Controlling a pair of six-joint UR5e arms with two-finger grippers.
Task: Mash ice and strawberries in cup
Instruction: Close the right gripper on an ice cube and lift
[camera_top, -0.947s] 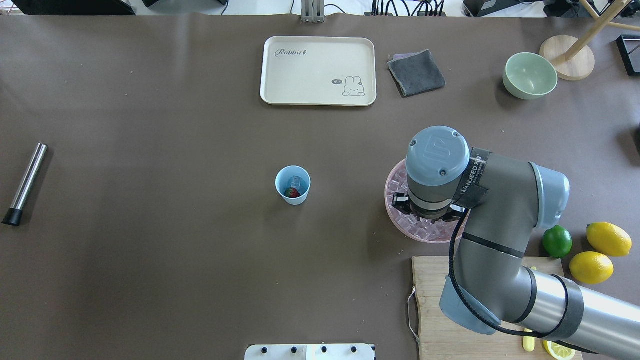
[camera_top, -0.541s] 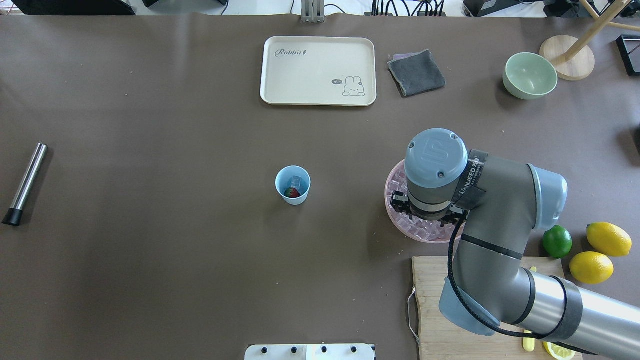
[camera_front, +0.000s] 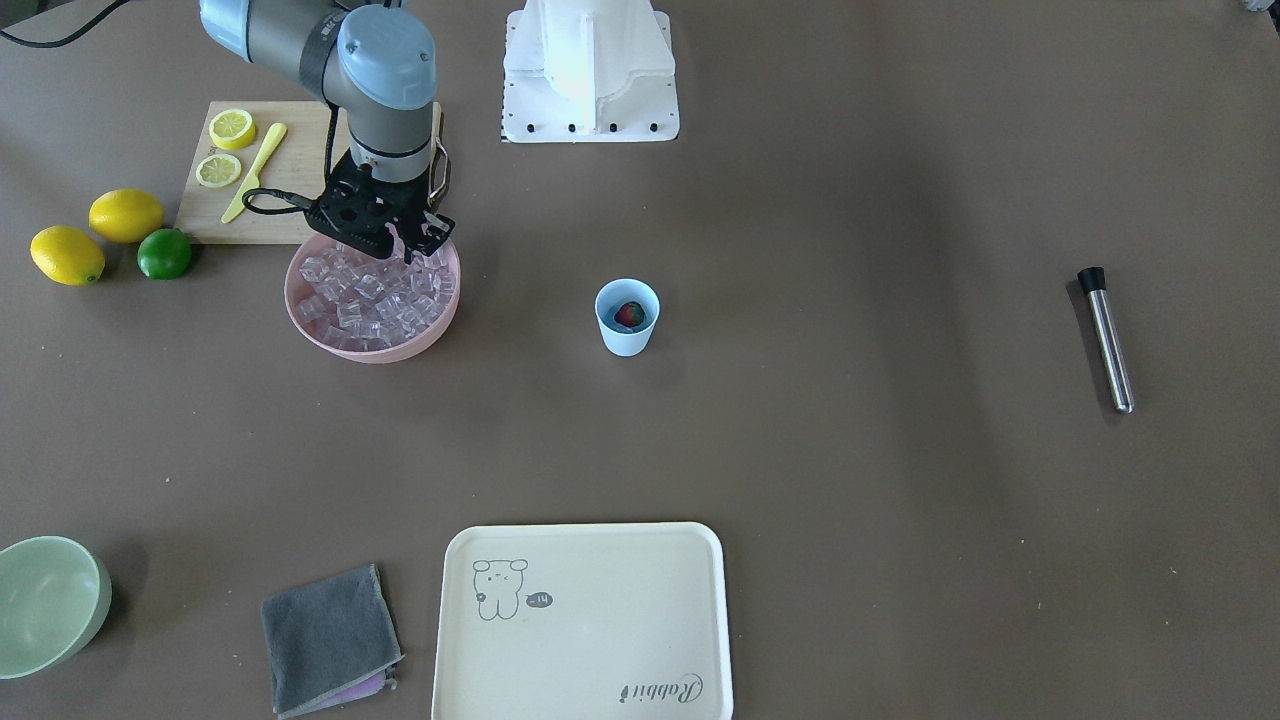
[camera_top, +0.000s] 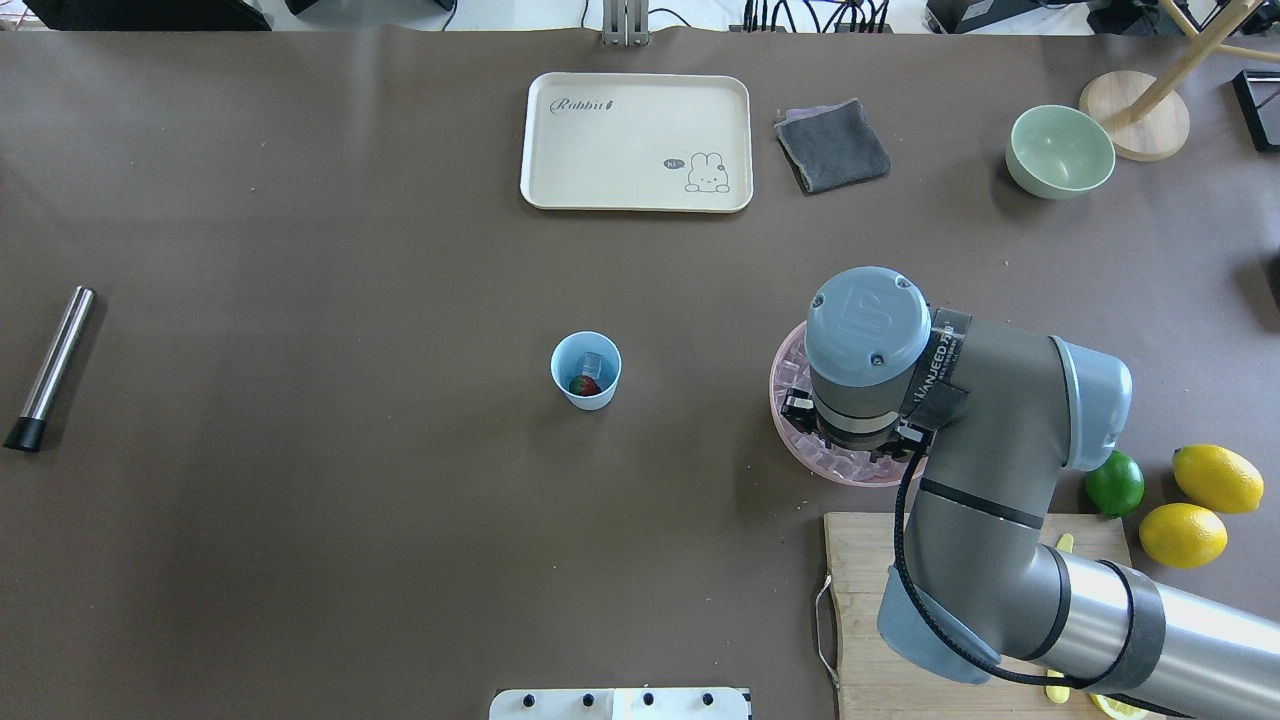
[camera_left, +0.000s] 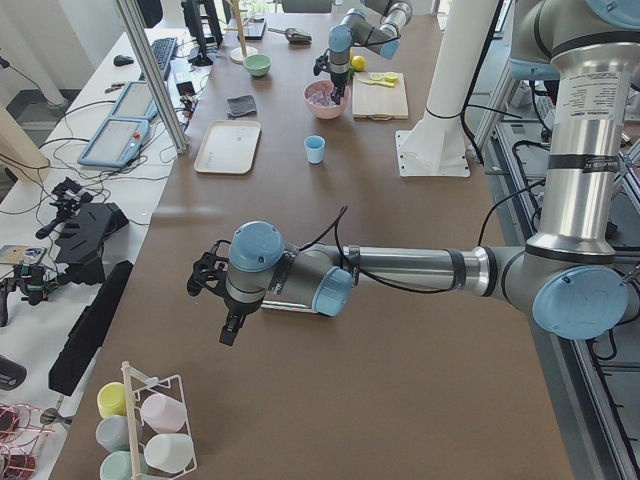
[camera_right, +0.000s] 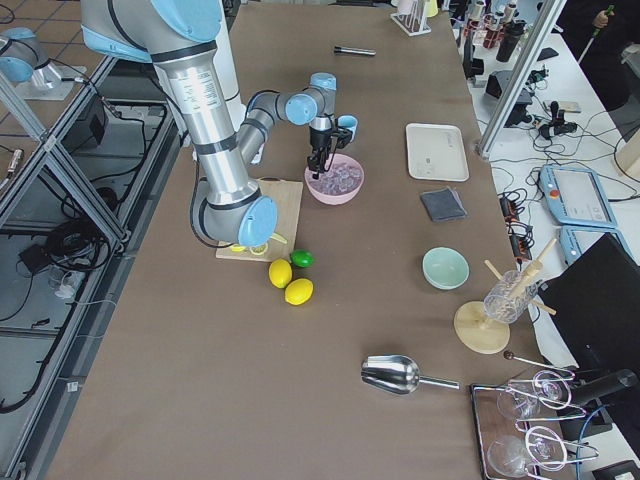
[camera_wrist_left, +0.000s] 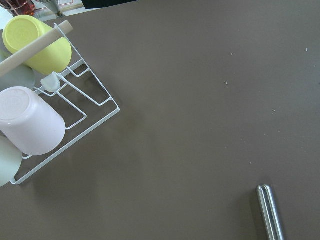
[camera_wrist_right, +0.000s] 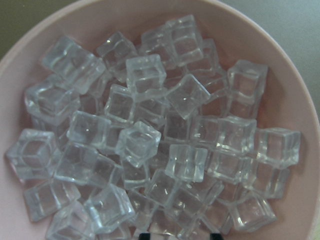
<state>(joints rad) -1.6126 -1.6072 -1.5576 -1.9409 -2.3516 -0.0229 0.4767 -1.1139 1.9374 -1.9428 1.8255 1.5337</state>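
Note:
The small pale blue cup (camera_top: 585, 370) stands mid-table with a red strawberry (camera_top: 581, 385) and one clear ice cube (camera_top: 592, 362) inside; the front view shows the cup (camera_front: 627, 317) and berry (camera_front: 628, 314) too. More ice (camera_wrist_right: 150, 135) fills the pink bowl (camera_front: 330, 335). My right gripper (camera_front: 392, 243) hangs just above that ice at the bowl's robot side, open, its two dark tips apart at the wrist view's lower edge, nothing between them. My left gripper (camera_left: 222, 310) shows only in the left side view, far down the table; I cannot tell its state.
A steel rod with a black cap (camera_top: 55, 365) lies at the left end. At the back: cream tray (camera_top: 636, 140), grey cloth (camera_top: 832, 145), green bowl (camera_top: 1060, 150). Cutting board (camera_top: 860, 600), lime (camera_top: 1115, 482) and lemons (camera_top: 1217, 478) sit near right. A mug rack (camera_wrist_left: 75, 100) is below the left wrist.
My right wrist has shifted slightly toward the robot and a little left over the pink bowl. The cup and its contents have not moved.

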